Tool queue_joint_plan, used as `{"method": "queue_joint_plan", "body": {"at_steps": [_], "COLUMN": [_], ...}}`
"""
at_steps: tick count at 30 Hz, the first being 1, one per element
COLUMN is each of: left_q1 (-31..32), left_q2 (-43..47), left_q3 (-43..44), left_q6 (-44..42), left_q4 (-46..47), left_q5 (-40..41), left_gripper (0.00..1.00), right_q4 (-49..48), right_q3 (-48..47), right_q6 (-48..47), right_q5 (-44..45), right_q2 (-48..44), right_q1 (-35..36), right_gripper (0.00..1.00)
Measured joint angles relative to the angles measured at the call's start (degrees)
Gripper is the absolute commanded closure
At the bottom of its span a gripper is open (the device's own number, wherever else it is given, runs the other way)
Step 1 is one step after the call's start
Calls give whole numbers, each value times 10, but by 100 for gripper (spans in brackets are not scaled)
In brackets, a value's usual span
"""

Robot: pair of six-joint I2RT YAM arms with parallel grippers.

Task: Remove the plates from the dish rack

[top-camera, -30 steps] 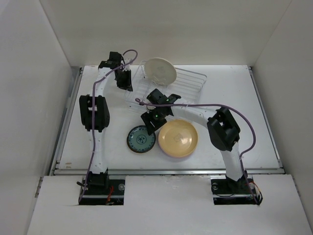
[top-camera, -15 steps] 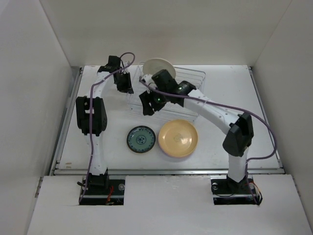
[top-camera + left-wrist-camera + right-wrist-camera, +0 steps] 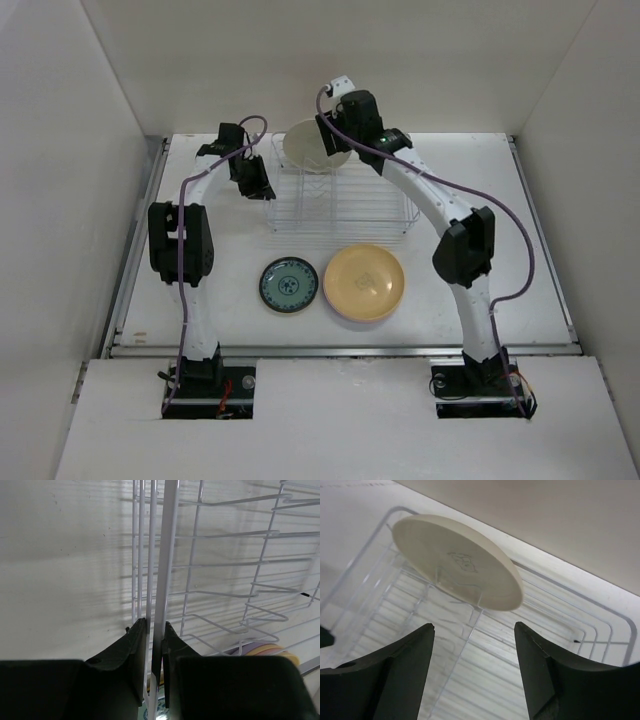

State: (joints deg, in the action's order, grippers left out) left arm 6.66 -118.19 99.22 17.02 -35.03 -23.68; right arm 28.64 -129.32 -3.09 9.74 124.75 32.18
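Observation:
The silver wire dish rack (image 3: 350, 200) stands at the back middle of the table. A cream plate (image 3: 310, 148) stands upright at its far left end; it also shows in the right wrist view (image 3: 457, 562). My right gripper (image 3: 335, 138) hovers open just above and to the right of that plate, jaws wide apart (image 3: 475, 627), touching nothing. My left gripper (image 3: 256, 182) is shut on a wire of the rack's left rim (image 3: 155, 626). A tan-yellow plate (image 3: 365, 280) lies on a lavender one in front of the rack, with a small teal patterned plate (image 3: 289, 284) to its left.
White walls close in the table on the left, right and back. The table's raised front edge (image 3: 340, 348) runs just behind the arm bases. The rack's divider prongs (image 3: 270, 580) stand bare to the right of the cream plate.
My right arm has swung from the plates on the table up over the rack's far left end. The rack now sits squarer to the table, and my left gripper still holds its rim.

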Motion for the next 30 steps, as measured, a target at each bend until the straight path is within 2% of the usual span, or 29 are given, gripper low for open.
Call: {"method": "queue_joint_plan", "body": {"at_steps": [10,15,21,26,30], "left_q1": [0,0,0,0,0], "left_q2": [0,0,-2,-17,-19], "left_q3": [0,0,6,34,38], "left_q6": [-9,-15,-21,-35,-40], "left_q4": [-3,-3,-10,-41,-47], "left_q5": [0,0,0,-1,-1], "left_gripper": [100,100,100,100,100], "right_q4": [-112,-129,-166,-160,-167], "right_q3": [-30,-30,7,-41,-43], "right_q6": [-43,-47,-55,-50,-29], "right_q5": [-24,-22,-45,-100,-139], "right_q2": [144,150,113,114,113], "right_q1": [-19,-25,-30,-39,-57], "right_gripper": [30,32,30,18,17]}}
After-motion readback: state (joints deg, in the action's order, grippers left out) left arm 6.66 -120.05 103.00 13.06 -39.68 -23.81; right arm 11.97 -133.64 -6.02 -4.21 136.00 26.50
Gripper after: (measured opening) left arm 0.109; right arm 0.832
